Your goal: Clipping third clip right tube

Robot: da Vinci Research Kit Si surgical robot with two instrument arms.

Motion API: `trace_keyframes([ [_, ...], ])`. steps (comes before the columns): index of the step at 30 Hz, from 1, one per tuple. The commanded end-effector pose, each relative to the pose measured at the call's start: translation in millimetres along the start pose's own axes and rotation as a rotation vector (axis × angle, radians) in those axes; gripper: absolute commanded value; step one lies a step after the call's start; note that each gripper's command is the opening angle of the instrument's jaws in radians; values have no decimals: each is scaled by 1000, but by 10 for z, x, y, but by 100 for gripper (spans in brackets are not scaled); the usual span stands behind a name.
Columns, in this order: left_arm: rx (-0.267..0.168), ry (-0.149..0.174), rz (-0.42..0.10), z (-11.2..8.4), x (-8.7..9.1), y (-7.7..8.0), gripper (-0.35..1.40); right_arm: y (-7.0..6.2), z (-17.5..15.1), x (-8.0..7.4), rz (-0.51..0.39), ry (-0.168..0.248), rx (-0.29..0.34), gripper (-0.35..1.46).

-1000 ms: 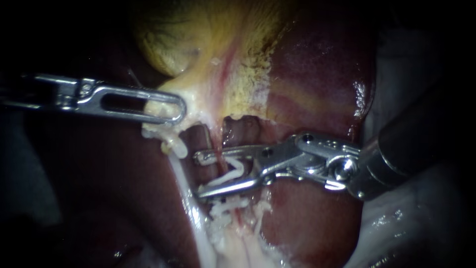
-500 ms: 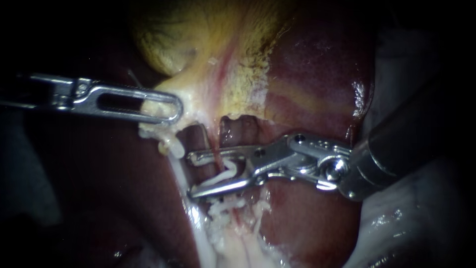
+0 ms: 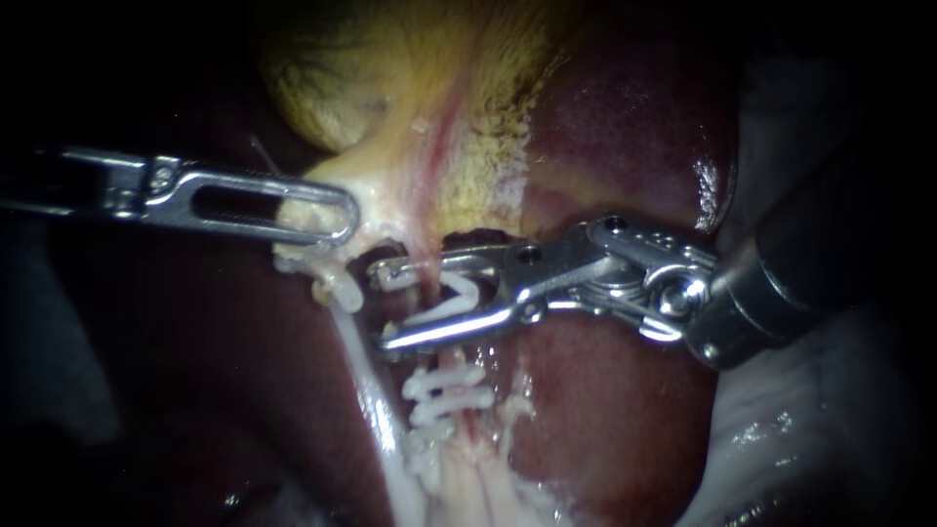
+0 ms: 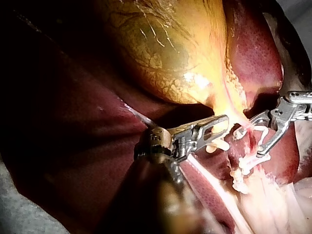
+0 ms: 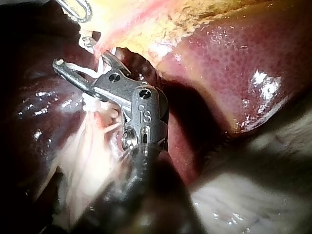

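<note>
Endoscope view: left instrument [image 3: 337,220] comes in from the left edge, jaws clamped together on pale tissue [image 3: 303,211] at the neck of the gallbladder [image 3: 332,88], upper middle of frame. Right instrument [image 3: 381,307] comes in from the right w/ its tips just left of centre. Its jaws stand wide apart w/ a white loaded clip [image 3: 457,296] seated btwn them, touching both. The right tube [image 3: 467,427], thin & reddish, runs down the middle and passes btwn those jaws; can't tell if the clip's legs touch it. Just below the lower jaw, two closed clips [image 3: 444,388] sit across that tube. Whitish left tube [image 3: 369,385] runs beside it, lower left of centre. Liver [image 3: 625,127] fills the right side.
</note>
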Motion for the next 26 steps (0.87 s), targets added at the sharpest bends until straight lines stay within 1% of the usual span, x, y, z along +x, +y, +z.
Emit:
trace_keyframes([
  [1, 0, 0, 0, 0, 0, 0, -35, -2, -1, 0, 46, -1, 1, 16],
  [2, 0, 0, 0, 0, 0, 0, -35, -3, -3, 0, 75, 0, -2, -1],
  [3, 0, 0, 0, 0, 0, 0, -35, -4, -5, -1, 99, 1, -3, -24],
  [4, 0, 0, 1, 1, 0, 0, -35, -4, -7, -1, 105, 1, -3, -35],
  [6, -1, 0, 1, 1, 0, 0, -35, -3, -10, -1, 111, -2, -11, -35],
  [10, 0, 0, 1, 1, 0, 1, -35, -3, -12, -4, 117, -36, -25, -35],
  [16, 0, 0, 1, 1, 0, 1, -35, -5, -10, -9, 114, -38, -23, -35],
  [26, -1, 0, 1, 2, 0, 1, -35, -5, -11, -8, 115, -37, -23, -35],
])
